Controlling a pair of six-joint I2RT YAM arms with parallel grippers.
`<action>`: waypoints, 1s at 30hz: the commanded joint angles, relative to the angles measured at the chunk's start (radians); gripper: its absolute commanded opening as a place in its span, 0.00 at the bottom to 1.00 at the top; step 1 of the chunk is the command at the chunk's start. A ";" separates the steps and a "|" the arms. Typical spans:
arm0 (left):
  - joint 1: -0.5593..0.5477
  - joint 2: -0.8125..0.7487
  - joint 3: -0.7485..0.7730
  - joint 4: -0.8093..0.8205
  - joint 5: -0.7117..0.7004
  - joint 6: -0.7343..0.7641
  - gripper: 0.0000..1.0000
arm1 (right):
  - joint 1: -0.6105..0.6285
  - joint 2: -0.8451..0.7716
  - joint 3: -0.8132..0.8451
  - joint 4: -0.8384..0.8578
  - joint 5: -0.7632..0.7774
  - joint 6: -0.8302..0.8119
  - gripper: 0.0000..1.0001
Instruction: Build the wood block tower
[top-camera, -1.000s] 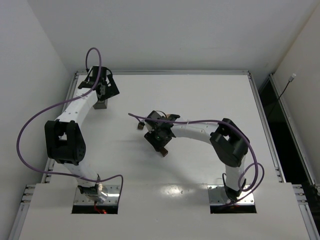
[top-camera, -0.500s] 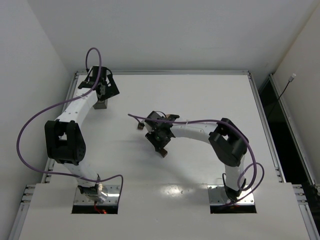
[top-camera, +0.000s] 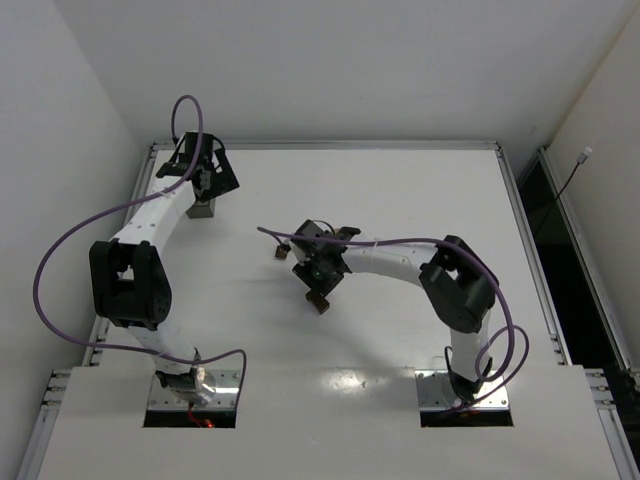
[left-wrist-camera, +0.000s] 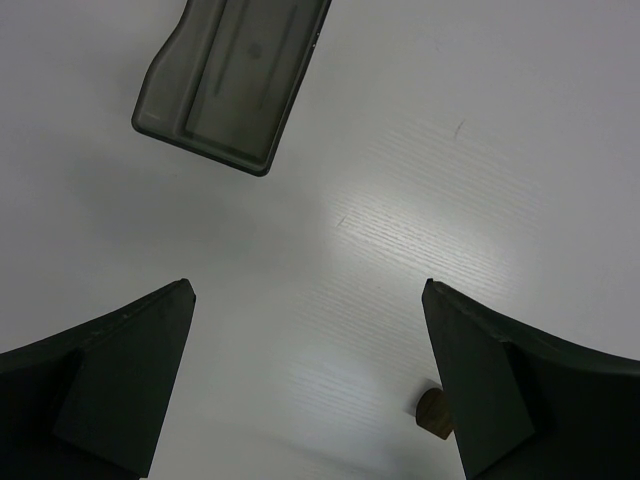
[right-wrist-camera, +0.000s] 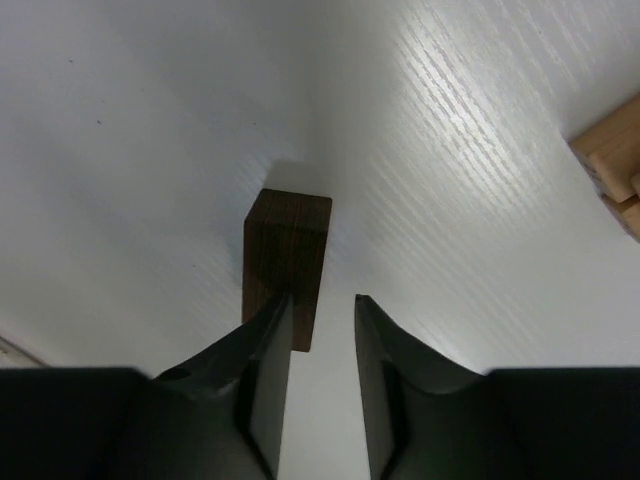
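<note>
Near the middle of the table (top-camera: 420, 190), the dark brown block (right-wrist-camera: 287, 250) lies flat on its side just beyond the tips of the right gripper (right-wrist-camera: 322, 305). The gripper's fingers are parted only narrowly and hold nothing, with white tabletop showing in the gap. The block's near end overlaps the finger on the left of the wrist view (whether they touch I cannot tell). Tan blocks (right-wrist-camera: 612, 165) sit well apart from it, cut off by that view's right edge. From above, open white surface runs from the block to the near and left rims. The left gripper (left-wrist-camera: 306, 290) hangs near the far-left corner, close to the left rim, its fingers spread wide over bare tabletop. The grey box (left-wrist-camera: 230, 80) lies just beyond the fingers, tilted and touching neither. A small brown piece (left-wrist-camera: 434, 412) peeks out beside the right finger, too hidden to identify.
</note>
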 joint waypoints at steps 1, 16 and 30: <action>0.005 -0.004 0.020 0.022 0.010 0.000 0.96 | 0.000 -0.047 0.031 -0.022 0.015 -0.030 0.33; 0.005 -0.013 0.002 0.031 0.010 0.000 0.96 | 0.011 -0.078 -0.007 0.005 -0.124 -0.041 0.60; 0.005 -0.004 0.002 0.031 0.010 0.000 0.96 | 0.011 0.016 0.024 -0.004 -0.095 -0.031 0.59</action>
